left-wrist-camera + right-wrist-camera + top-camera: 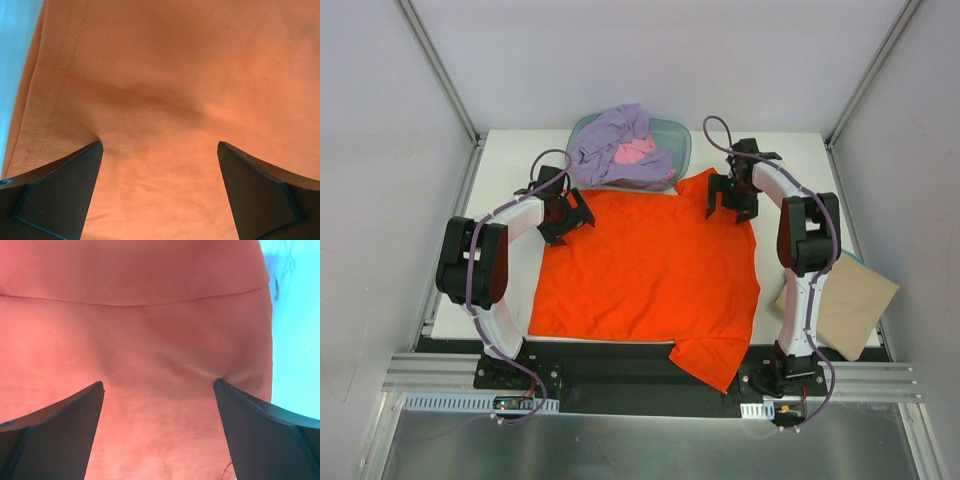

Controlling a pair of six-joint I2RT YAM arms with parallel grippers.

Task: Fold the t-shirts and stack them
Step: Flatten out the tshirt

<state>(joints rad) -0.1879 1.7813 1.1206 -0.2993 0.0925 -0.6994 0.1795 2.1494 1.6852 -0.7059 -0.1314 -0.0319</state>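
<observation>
The orange-red t-shirt (645, 275) lies spread flat on the table, one part hanging over the near edge. My left gripper (567, 213) is open, pressed down on the shirt's far left corner; the cloth (165, 100) fills its wrist view between the fingers (65, 195). My right gripper (733, 200) is open, pressed down on the far right corner; the cloth (150, 340) with a hem seam fills its view. A lavender-purple t-shirt (610, 140) and a pink t-shirt (636, 152) lie bunched in the teal tub (677, 138).
A tan cardboard sheet (845, 305) lies at the table's right edge, next to the right arm. The white table (510, 165) shows to the left of the shirt. Grey enclosure walls stand on all sides.
</observation>
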